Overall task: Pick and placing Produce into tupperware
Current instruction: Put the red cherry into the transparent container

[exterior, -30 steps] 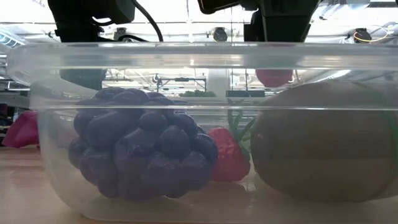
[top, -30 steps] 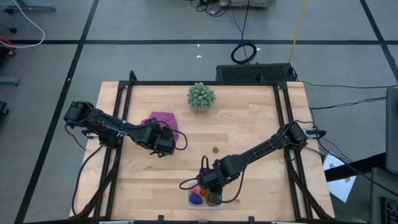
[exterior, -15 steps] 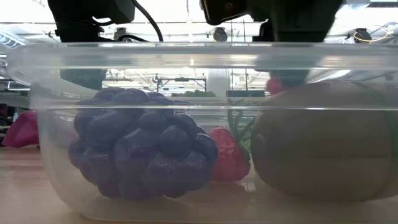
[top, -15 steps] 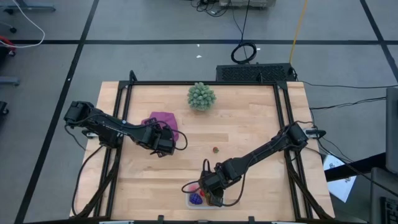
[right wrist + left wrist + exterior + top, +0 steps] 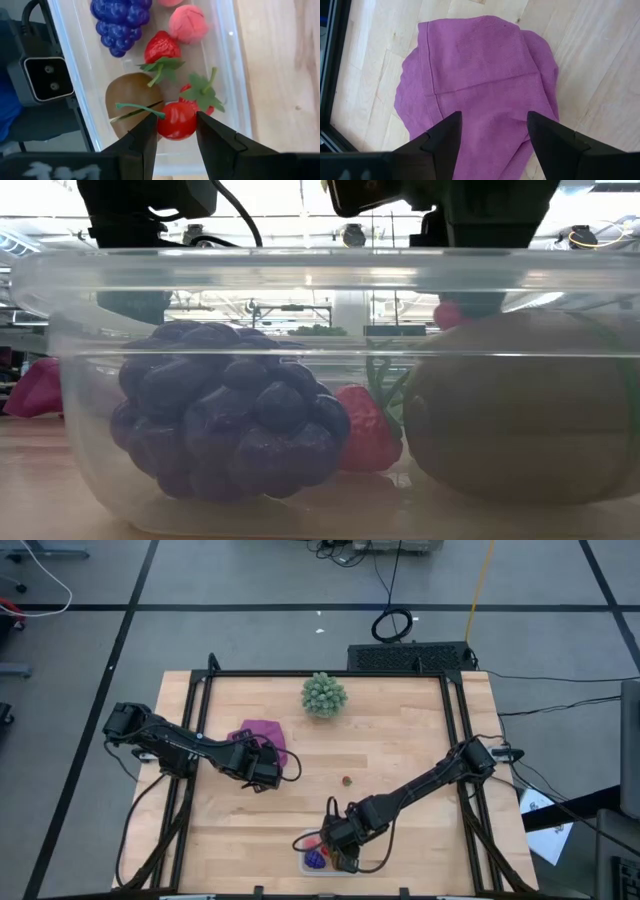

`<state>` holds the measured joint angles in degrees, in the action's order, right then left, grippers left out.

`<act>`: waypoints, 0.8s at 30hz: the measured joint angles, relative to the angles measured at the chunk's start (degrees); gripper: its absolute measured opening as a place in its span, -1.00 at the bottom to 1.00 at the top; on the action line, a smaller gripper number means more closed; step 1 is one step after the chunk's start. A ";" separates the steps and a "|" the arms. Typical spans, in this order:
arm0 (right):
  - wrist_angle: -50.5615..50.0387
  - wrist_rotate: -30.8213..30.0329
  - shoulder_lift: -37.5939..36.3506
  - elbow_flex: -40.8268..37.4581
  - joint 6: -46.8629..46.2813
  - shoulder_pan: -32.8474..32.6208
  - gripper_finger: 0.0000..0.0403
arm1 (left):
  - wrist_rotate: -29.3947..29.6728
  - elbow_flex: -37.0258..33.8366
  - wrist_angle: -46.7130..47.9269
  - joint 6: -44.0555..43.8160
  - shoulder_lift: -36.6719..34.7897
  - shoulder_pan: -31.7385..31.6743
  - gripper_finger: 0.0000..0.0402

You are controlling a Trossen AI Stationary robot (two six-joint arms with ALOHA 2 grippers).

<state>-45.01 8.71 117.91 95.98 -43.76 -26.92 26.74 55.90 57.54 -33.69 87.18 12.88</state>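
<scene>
**Q.** Which step of the task does the figure show?

**A.** The placing step. At the lower centre of the high view, the right gripper (image 5: 340, 852) is poised over the tupperware (image 5: 306, 864), which sits at the table's bottom edge. In the right wrist view its fingers (image 5: 145, 137) pinch a red cherry (image 5: 177, 120) with a green stem, held above the tub's interior.

**Q.** What already lies in the tub?

**A.** A purple grape cluster (image 5: 119, 21), a pink berry (image 5: 188, 24), a strawberry (image 5: 162, 47), a brown kiwi (image 5: 132, 98) and a second red berry (image 5: 200, 102) partly hidden behind the cherry. The low view shows the grapes (image 5: 225, 420) at left and the kiwi (image 5: 520, 410) at right, resting on the tub floor.

**Q.** What does the next move call for?

**A.** Judged from this pose, the fingers need to spread so the cherry drops inside the walls, not onto the rim; then the arm should lift straight clear.

**Q.** Is any produce left outside?

**A.** One small red piece (image 5: 347, 781) lies on the bare wood near the frame's middle.

**Q.** And the other arm?

**A.** The left gripper (image 5: 492, 131), fingers spread and empty, hovers over the purple cloth (image 5: 262, 732) at centre left.
</scene>
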 joint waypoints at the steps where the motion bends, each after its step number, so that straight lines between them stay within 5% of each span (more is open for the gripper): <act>1: 0.00 -0.03 0.00 0.00 -0.15 0.00 -0.42 | 0.00 0.00 0.00 0.00 0.00 0.00 0.14; 24: 3.31 0.28 -0.04 -3.12 1.30 -0.70 -0.42 | 0.26 0.00 -0.21 -0.26 0.00 0.00 0.14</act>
<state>-41.70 8.99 117.87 92.87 -42.47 -27.62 27.00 55.90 57.33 -33.95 87.18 12.88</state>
